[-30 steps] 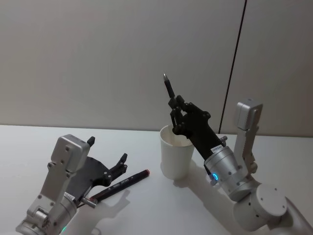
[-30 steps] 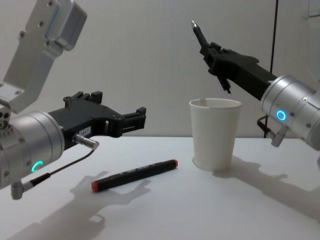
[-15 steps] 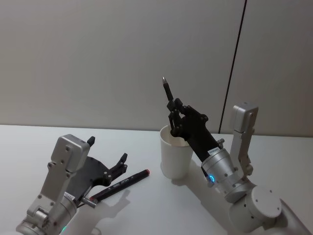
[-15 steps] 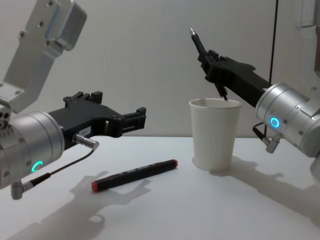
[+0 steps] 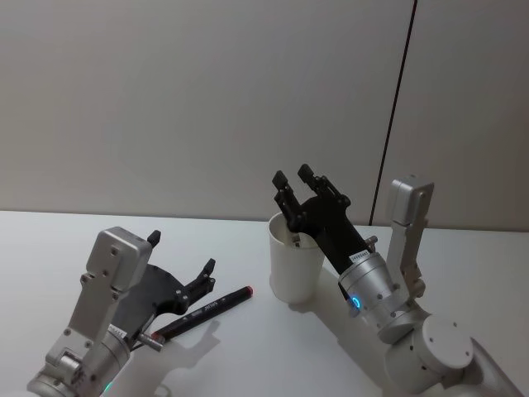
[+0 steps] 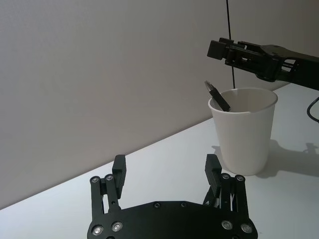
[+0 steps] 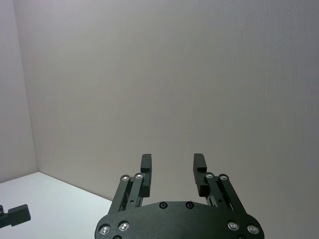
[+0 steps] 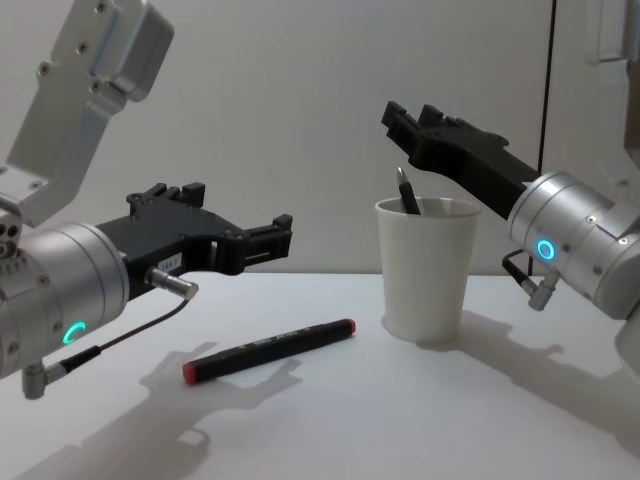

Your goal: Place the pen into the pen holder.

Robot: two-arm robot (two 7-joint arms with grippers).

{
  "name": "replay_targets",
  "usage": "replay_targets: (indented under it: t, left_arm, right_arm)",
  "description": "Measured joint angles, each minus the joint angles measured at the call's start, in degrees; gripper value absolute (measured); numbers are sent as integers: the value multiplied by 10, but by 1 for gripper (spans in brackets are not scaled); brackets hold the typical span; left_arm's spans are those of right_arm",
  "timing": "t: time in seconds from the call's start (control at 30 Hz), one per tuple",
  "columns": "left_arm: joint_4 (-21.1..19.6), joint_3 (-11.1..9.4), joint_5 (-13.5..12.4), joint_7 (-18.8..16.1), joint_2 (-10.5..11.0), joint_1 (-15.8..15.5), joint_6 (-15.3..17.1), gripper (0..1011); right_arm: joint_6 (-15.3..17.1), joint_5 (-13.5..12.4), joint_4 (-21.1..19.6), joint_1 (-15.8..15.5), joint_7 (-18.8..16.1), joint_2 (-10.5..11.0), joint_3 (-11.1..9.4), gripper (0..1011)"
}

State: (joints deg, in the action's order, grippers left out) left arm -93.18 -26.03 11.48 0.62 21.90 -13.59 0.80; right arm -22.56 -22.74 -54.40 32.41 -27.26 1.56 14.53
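Dark pen [image 8: 406, 190] leaning inside pen holder [image 8: 422, 270], tip poking above rim: placement looking done. Right gripper [image 8: 410, 115] hovering just above rim, spread wide, holding nothing. Left gripper [image 5: 182, 252] idling wide-open, empty, near red-capped pen [image 8: 270, 350] lying left of holder.

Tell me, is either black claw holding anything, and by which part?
Nothing is held. The right gripper hangs open over the white paper cup, where a dark pen leans inside; the left gripper is open near the black, red-capped marker.
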Motion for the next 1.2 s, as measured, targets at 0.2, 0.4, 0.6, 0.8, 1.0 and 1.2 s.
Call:
replay_targets:
  t: [0.2,0.4,0.6,0.8,1.0,1.2]
  left_arm:
    - [0,0,0,0,0,0,0,1000]
    - [0,0,0,0,0,0,0,1000]
    - [0,0,0,0,0,0,0,1000]
    - [0,0,0,0,0,0,0,1000]
    - [0,0,0,0,0,0,0,1000]
    - [0,0,0,0,0,0,0,1000]
  right_arm:
    - [-1,0,2,1,0,-1,0,668]
    - [-2,-1,3,1,0,-1,0,838]
    - [12,-6,-19,-7,4,2,-3,996]
    - [40,-22,-65,-25,13,9,-12,1001]
    - [71,-41,-121,-51,28,17,-25,1001]
    - [92,-55,-168,-73,45,24,-37,1001]
